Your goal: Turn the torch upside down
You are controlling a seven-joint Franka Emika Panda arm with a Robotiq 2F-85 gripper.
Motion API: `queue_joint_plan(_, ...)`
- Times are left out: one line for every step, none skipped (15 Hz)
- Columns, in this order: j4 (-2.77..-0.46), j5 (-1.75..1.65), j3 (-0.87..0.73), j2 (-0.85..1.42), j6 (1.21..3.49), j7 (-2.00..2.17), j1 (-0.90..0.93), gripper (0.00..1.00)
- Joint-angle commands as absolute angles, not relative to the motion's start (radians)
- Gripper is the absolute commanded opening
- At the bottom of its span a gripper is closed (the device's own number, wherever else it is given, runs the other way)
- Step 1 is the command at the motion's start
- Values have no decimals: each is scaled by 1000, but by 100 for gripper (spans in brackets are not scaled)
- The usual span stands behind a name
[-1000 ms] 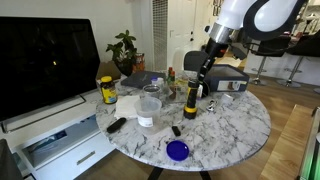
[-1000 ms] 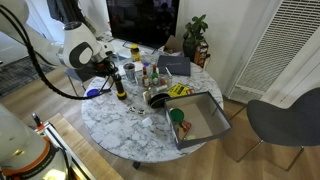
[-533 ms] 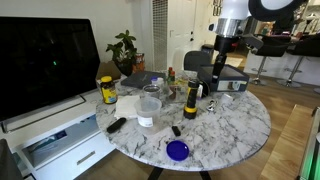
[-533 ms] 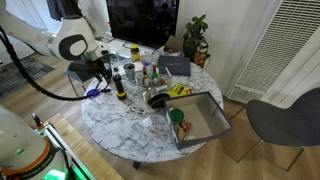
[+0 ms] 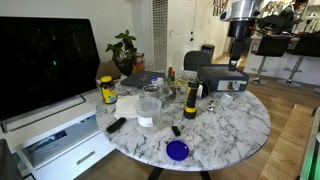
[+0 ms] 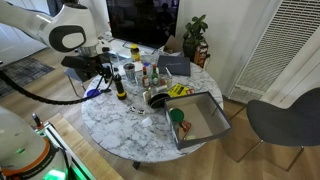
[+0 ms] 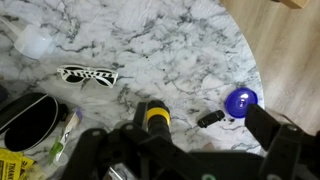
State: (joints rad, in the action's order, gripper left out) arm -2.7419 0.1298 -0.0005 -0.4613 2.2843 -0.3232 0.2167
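Your claw (image 7: pixel 180 138) is spread wide. Its fingers (image 7: pixel 280 145) flank the bottom edge of the wrist view and pinch nothing. Just beyond them the torch (image 7: pixel 155 117) stands on the marble table (image 7: pixel 150 30), seen slantwise along its side. The dark end in view is its base, down on the table, so the long axis is vertical. A small black object (image 7: pixel 210 119) lies close at its 3 o'clock, and a blue disc (image 7: pixel 240 100) sits a little farther the same way. Sunglasses (image 7: pixel 88 75) lie at its 10 o'clock, well apart.

In both exterior views the torch (image 5: pixel 190 101) (image 6: pixel 120 84) is upright near the table's middle, black above with a yellow band near the base. You cannot tell from here which end is the head. Your arm (image 5: pixel 240 25) hangs high at the torch's 2 o'clock, clear of it. A yellow-lidded jar (image 5: pixel 107 90) stands far off from the torch.
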Motion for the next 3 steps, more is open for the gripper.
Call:
queue_joint_plan(-2743, 132, 1, -469, 2277, -327, 213, 100)
queue_joint_plan(-2744, 133, 1, -471, 2276, -328, 213, 100)
queue_joint_plan(-2746, 133, 1, -471, 2276, -328, 213, 100)
